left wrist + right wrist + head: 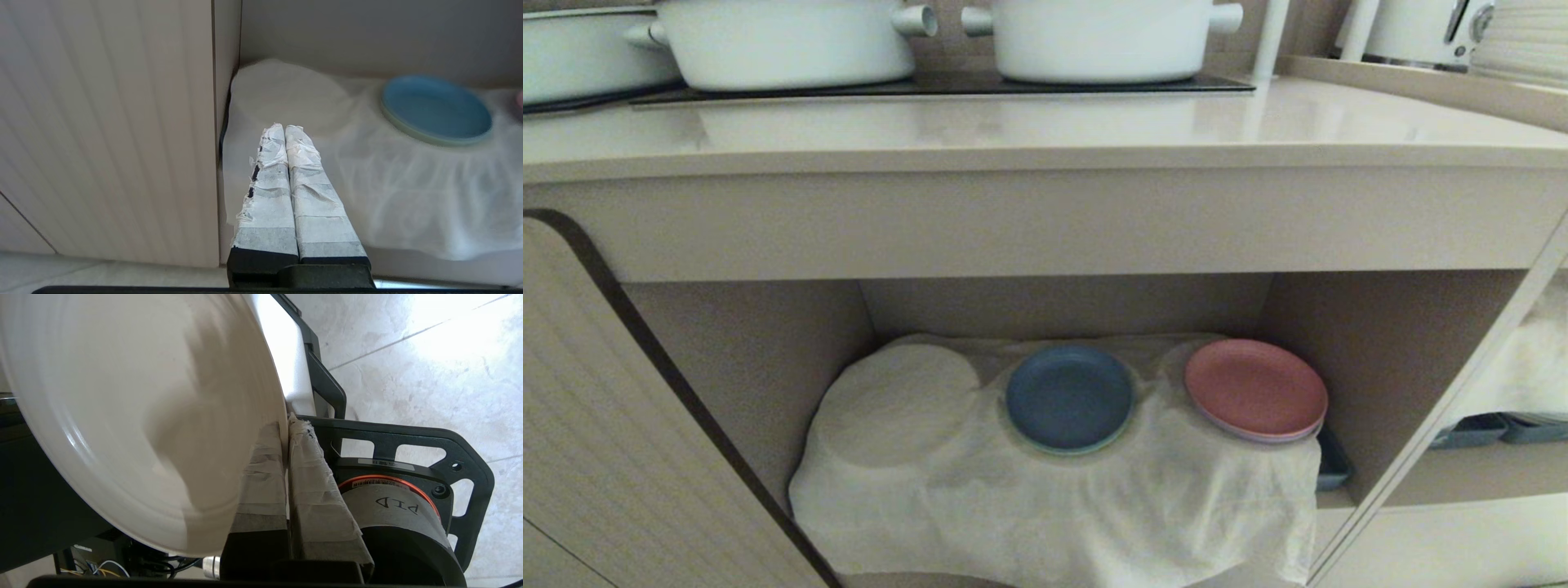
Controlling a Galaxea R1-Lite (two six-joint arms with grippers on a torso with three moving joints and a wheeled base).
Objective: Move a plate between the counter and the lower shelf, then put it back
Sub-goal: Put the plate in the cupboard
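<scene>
So the left gripper (284, 130) was just parked low by the ribbed beige cabinet door (106, 130), its tape-wrapped jaws pressed flat together with nothing between them, pointing into the lower shelf (768, 359). That shelf was the beige-walled recess with a wrinkled white cloth (1062, 506) draped over its floor. At the cloth's left end there was a round covered bulge (894, 404), then a small blue round plate (1069, 397) sat on top in the middle, and a pink round plate (1255, 389) at the right end, tilted a bit over the edge of the cloth.

Above all that ran the smooth beige table (1045, 131), with three white pots (788, 45) at the back, two of them on a black inset panel (931, 86).

Neither arm showed in the head view. Over on the right side, the right gripper (286, 428) had its taped jaws pinching the rim of the small cream-beige round plate (135, 412), held up on edge over the pale tiled floor (429, 363), next to the robot's black base frame (408, 437), so it was on neither the table nor the shelf.
</scene>
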